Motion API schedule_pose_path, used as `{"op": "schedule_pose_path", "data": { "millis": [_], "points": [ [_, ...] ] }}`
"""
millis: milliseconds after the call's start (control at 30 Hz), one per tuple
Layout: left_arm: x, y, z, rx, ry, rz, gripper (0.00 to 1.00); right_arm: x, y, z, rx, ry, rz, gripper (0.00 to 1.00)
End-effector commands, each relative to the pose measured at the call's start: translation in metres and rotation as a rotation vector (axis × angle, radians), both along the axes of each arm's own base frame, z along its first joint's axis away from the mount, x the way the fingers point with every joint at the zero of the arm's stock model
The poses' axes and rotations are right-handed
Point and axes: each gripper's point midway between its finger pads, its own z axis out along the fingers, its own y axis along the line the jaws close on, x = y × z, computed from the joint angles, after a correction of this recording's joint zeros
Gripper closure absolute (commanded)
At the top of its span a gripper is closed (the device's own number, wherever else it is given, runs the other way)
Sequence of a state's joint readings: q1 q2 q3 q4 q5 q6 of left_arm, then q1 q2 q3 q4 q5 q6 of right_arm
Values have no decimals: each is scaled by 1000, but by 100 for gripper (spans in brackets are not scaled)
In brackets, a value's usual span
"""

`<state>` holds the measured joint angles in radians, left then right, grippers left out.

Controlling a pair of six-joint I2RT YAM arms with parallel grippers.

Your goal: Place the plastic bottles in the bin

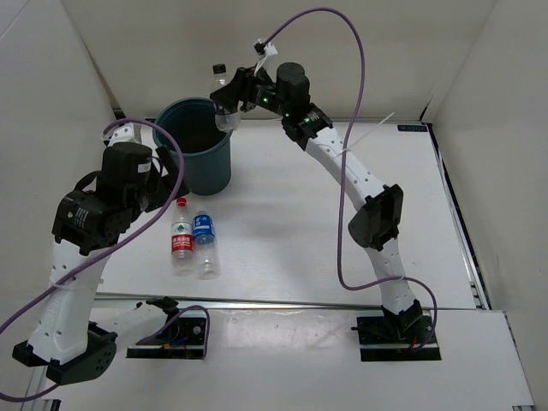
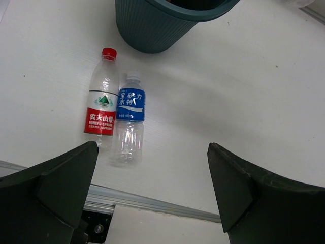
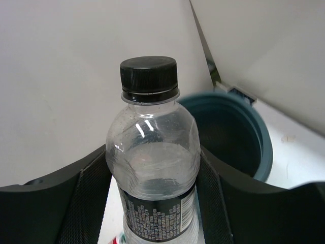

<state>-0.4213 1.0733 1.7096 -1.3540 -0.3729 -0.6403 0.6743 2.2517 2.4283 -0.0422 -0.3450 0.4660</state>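
- The clear plastic bottle with a black cap stands upright in the right gripper, whose two dark fingers press against its sides just below the shoulder.
- Only the right wrist view shows its detail: a ribbed cap, a dented see-through shoulder, and a dark label with fine print lower down.
- The top view places this bottle in the air by the right rim of the dark teal round plastic bin; the right wrist view shows the bin's open mouth behind and below it.
- Only the left wrist view shows the bin's ribbed wall.
- A clear bottle with a red label and red cap and a shorter blue-labelled bottle lie side by side, touching, on the white surface just in front of the bin, caps toward it.
- The left gripper hangs above them with its fingers spread wide, holding nothing.
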Motion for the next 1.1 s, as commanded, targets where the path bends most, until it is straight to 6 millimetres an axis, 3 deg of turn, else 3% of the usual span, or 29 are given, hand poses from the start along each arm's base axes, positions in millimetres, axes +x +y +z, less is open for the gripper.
{"op": "schedule_pose_path", "data": {
  "millis": [0,233,300,467,733,967,1067],
  "points": [
    [-13,5,-13,27,71,1,0,-20,-6,84,170,-200,29,65],
    [-13,5,-13,27,71,1,0,-15,-6,93,218,-235,11,65],
    [-13,5,-10,22,61,1,0,-15,-8,104,255,-261,-3,65],
    [-14,6,10,26,5,-21,0,1,-2,92,283,-295,-33,64],
    [-19,10,30,17,-57,-33,0,24,23,43,293,-292,-33,61],
    [-23,14,31,11,-71,-18,0,33,28,23,252,-309,-45,57],
    [-25,16,33,13,-82,-10,0,32,27,27,258,-316,-45,57]
  ]
}}
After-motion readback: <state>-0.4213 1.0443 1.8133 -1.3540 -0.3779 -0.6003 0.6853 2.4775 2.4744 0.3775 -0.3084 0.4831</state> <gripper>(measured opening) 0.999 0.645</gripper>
